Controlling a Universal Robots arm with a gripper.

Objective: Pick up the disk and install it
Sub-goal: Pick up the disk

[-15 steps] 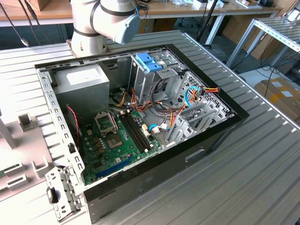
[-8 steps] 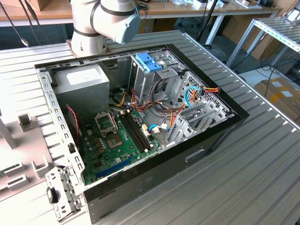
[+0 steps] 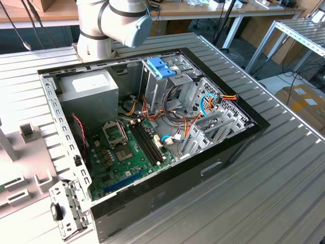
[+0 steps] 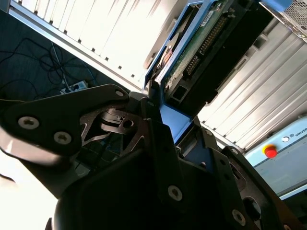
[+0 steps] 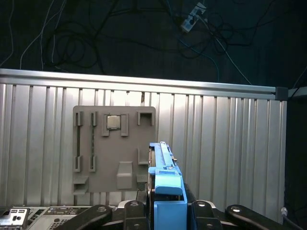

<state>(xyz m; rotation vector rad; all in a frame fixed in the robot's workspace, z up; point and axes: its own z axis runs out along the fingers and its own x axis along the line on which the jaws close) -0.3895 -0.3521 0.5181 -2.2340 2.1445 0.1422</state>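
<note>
As the claw [image 5: 169, 206] clamps the disk [image 4: 201, 43] edge-on, its light blue frame shows; green circuit board exposed.

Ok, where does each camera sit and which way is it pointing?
Exterior view: off the arm, high, looking down into the open computer case on the ribbed table; arm joints show beyond it.
First wrist view: on the wrist, facing past the black jaws onto a grey fixture plate.
Second wrist view: on the wrist, close along the black jaws toward the table edge and floor cables.
Shared: both wrist views show the disk edge-on, gripped in the jaws.
</note>
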